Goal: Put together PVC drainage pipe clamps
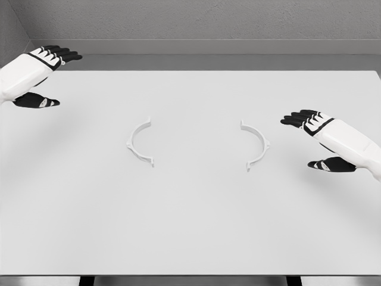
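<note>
the right hand hangs over the white table with its black fingers stretched out flat and the thumb apart below, holding and touching nothing. just beside it, toward the table's middle, lies the right clamp half, a white half-ring bulging toward that hand, its ends running near to far across the table. well apart from it lies the left clamp half, bulging the opposite way, open sides facing. the left hand, equally spread and empty, hovers at the table's far left corner.
</note>
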### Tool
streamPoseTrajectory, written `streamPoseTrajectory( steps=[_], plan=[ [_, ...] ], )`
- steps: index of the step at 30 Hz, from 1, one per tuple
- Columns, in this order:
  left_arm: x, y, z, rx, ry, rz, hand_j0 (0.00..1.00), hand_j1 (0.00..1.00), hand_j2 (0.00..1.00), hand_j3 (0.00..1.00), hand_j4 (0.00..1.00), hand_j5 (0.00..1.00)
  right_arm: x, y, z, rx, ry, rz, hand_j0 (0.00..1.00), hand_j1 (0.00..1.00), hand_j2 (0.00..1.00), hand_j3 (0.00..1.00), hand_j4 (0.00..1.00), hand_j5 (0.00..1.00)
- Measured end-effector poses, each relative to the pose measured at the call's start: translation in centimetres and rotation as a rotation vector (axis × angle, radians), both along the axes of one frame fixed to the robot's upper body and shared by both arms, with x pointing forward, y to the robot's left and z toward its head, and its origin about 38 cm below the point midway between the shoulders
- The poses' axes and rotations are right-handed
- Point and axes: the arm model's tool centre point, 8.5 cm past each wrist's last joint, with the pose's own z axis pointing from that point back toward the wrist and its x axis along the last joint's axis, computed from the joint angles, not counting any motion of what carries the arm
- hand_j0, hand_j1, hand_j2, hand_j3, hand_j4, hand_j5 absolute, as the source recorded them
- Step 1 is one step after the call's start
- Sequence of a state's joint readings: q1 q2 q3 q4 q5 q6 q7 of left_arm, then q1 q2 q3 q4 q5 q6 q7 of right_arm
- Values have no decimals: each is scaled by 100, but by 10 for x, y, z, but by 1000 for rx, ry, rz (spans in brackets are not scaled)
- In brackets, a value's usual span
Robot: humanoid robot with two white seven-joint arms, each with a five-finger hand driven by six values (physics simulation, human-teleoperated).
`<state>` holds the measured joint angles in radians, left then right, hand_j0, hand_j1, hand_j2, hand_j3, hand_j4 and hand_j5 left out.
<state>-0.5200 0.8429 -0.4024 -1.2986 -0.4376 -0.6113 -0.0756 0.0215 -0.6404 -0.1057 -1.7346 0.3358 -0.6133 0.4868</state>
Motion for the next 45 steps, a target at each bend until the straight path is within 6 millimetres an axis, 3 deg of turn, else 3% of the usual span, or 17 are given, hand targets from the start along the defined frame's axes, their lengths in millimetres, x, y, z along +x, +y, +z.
streamPoseTrajectory(
  steps=[4, 5, 7, 9, 12, 15, 21, 32, 45],
  plan=[
    [0, 0, 0, 0, 0, -1, 100, 100, 100, 100, 100, 100, 0, 0, 0, 0, 0, 0, 100, 100, 100, 100, 100, 100],
    [-8, -3, -38, 0, 83, 4, 100, 100, 100, 100, 100, 100, 2, -2, 1, 5, -5, -9, 100, 100, 100, 100, 100, 100],
    [-7, -9, -56, 0, 116, 2, 100, 100, 100, 100, 100, 100, 16, 1, 18, 20, -66, -16, 100, 100, 100, 100, 100, 100],
    [-6, -13, -68, -4, 140, 4, 100, 100, 100, 100, 100, 100, 27, 13, 22, 11, -117, -30, 100, 100, 100, 100, 100, 100],
    [-8, -15, -86, -11, 179, 12, 100, 100, 100, 100, 100, 100, 35, 36, 5, -12, -131, -59, 100, 100, 100, 100, 100, 100],
    [-8, -16, -90, -16, 187, 15, 100, 100, 100, 100, 100, 100, 45, 54, -3, -30, -145, -80, 100, 100, 100, 100, 100, 100],
    [-4, -21, -88, -37, 177, 11, 100, 100, 100, 100, 100, 100, 60, 71, -24, -96, -163, -150, 100, 100, 100, 100, 100, 100],
    [6, -60, -92, -131, 160, -34, 100, 100, 100, 100, 100, 100, 66, 73, -51, -165, -120, -179, 100, 100, 100, 100, 100, 100],
    [2, -97, -114, -153, 204, -98, 100, 100, 100, 100, 100, 100, 84, 77, -70, -217, -54, -181, 100, 100, 100, 100, 100, 100]
  ],
)
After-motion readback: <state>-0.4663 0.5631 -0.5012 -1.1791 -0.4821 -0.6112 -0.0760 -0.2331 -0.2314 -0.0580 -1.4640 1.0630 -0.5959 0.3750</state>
